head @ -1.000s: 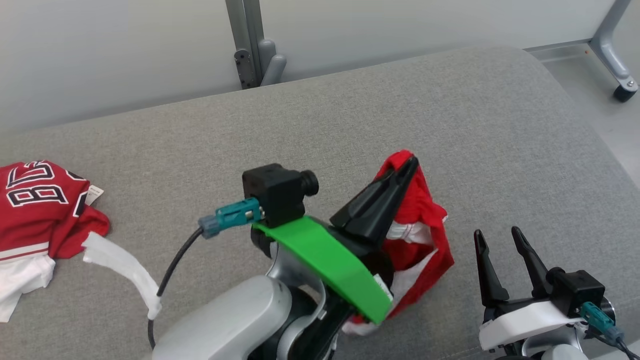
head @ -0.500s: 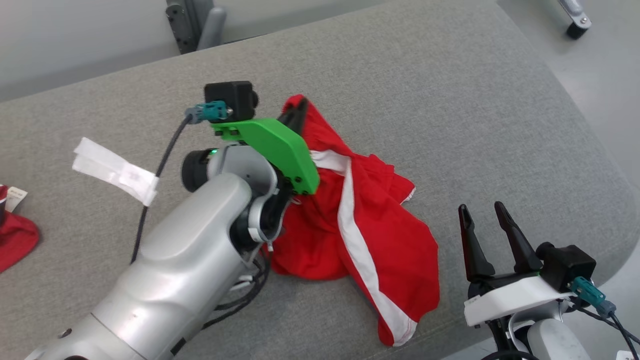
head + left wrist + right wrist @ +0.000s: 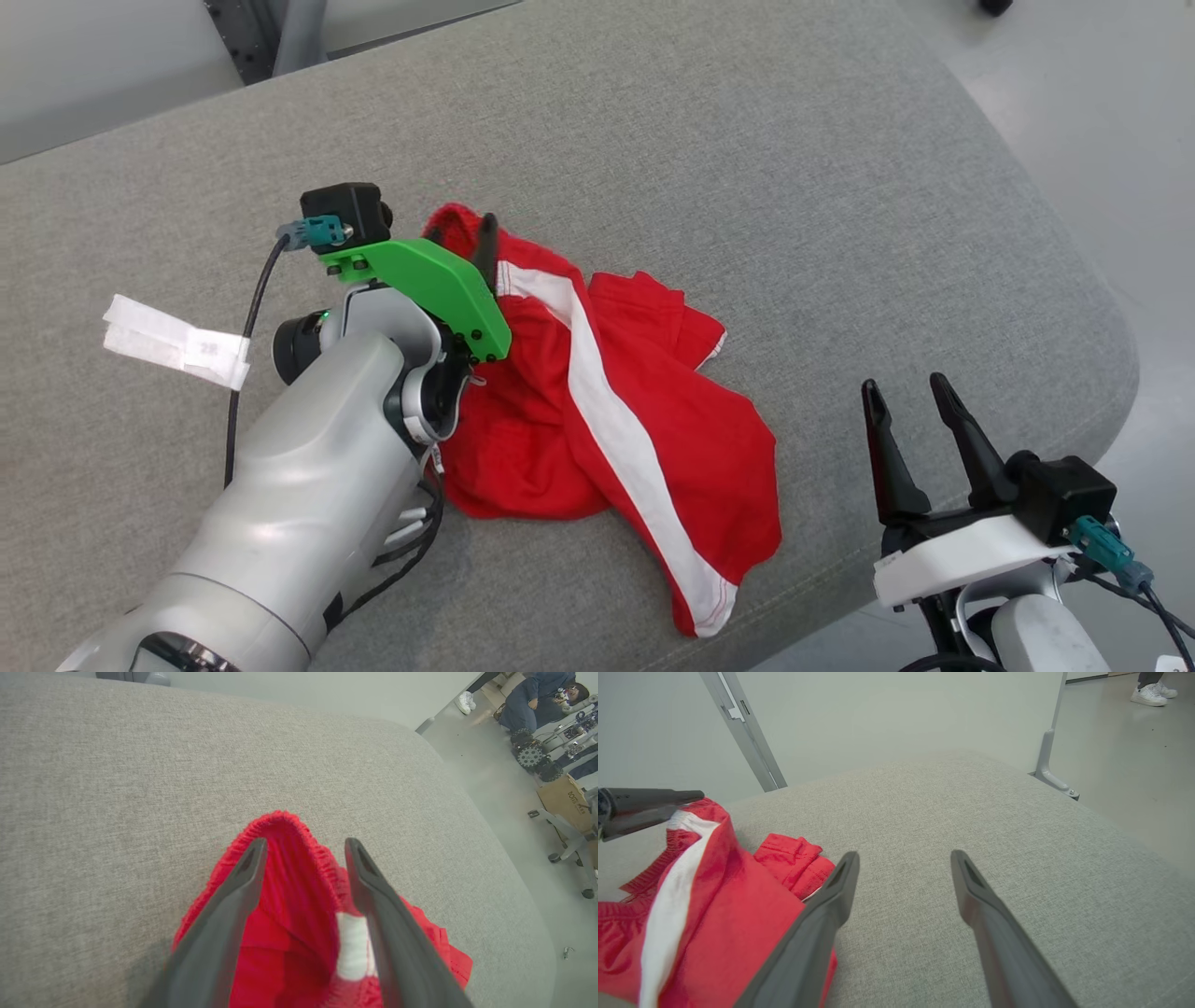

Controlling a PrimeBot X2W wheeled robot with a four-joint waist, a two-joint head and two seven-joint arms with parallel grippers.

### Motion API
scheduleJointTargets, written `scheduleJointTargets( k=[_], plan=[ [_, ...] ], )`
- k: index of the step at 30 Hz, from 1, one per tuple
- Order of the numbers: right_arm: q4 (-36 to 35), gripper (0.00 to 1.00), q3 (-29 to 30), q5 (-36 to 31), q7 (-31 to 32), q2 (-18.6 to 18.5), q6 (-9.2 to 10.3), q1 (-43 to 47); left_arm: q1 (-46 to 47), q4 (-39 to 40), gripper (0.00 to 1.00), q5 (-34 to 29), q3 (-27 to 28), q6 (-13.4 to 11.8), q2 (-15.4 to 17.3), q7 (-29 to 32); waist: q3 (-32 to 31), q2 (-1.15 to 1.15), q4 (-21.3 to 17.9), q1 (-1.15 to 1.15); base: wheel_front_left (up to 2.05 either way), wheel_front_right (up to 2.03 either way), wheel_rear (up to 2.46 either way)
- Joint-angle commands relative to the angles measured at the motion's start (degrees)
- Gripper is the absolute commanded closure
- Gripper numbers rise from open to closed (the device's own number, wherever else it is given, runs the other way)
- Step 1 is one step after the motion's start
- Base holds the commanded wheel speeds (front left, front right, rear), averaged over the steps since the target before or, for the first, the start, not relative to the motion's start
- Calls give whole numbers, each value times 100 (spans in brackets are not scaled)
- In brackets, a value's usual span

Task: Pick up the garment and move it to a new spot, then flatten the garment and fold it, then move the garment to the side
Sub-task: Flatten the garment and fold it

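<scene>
Your left gripper (image 3: 306, 843) is standing with its fingers parted, and the red garment (image 3: 289, 905) is lying with its waistband between and under them on the grey cushion (image 3: 117, 788). Your right gripper (image 3: 903, 856) is hovering spread wide and empty, the garment lying near its left side.

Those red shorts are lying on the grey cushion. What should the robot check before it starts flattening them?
1. Left gripper open: ok, fingers apart with the waistband standing between them.
2. Right gripper open and empty: ok.
3. Red shorts fully on the cushion: ok, though one leg hem lies near the front edge.
4. Shorts lying flat: not ok, bunched and folded over themselves.
5. Room to spread them: ok, bare cushion beyond; the white strip to the left is a tag on the left arm's cable.
</scene>
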State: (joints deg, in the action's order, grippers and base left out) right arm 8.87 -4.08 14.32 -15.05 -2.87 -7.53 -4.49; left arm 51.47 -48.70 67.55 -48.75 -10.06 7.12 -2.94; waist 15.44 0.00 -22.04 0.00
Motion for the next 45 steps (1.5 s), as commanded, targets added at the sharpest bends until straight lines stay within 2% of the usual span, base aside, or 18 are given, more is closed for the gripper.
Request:
scheduleJointTargets(
  k=[1, 6, 11, 17, 23, 35, 43, 44, 45],
  plan=[
    [-29, 0, 51, -60, -20, -8, 8, 85, 121, -88, 0, 33, -4, 159, -36, -44, -154, 0, 159, 0, 0, 0, 0],
    [-57, 0, 141, -174, -20, -8, 7, 217, 36, -141, 0, -5, -4, 435, -24, -279, -374, 0, 337, 0, 0, 0, 0],
    [-103, 0, 286, -261, -20, -6, 7, 405, -437, 90, 0, 148, -20, 696, -70, -377, -588, 0, 576, 0, 0, 0, 0],
    [-113, 0, 277, -302, -20, -9, 8, 514, -970, 229, 0, 139, -218, 643, 4, -220, -648, 0, 722, 0, 0, 0, 0],
    [-141, 0, 242, -287, -20, -8, 8, 450, -1080, 352, 0, 177, -407, 804, -31, 139, -565, 0, 675, 0, 0, 0, 0],
    [-96, 0, 158, -111, -20, -7, 7, 350, -535, -65, 0, -385, -933, 814, 106, 526, -299, 0, 329, 0, 0, 0, 0],
    [-42, 0, 121, -17, -20, -7, 8, 336, -416, -306, 0, -304, -957, 1190, 3, 624, -304, 0, 224, 0, 0, 0, 0],
    [-33, 0, 125, -6, -20, -7, 7, 344, -445, -327, 49, -268, -964, 1234, -13, 684, -320, 0, 229, 0, 0, 0, 0],
    [-26, 0, 135, 2, -20, -7, 8, 353, -479, -341, 81, -211, -951, 1277, -30, 732, -338, 0, 241, 0, 0, 0, 0]
  ],
)
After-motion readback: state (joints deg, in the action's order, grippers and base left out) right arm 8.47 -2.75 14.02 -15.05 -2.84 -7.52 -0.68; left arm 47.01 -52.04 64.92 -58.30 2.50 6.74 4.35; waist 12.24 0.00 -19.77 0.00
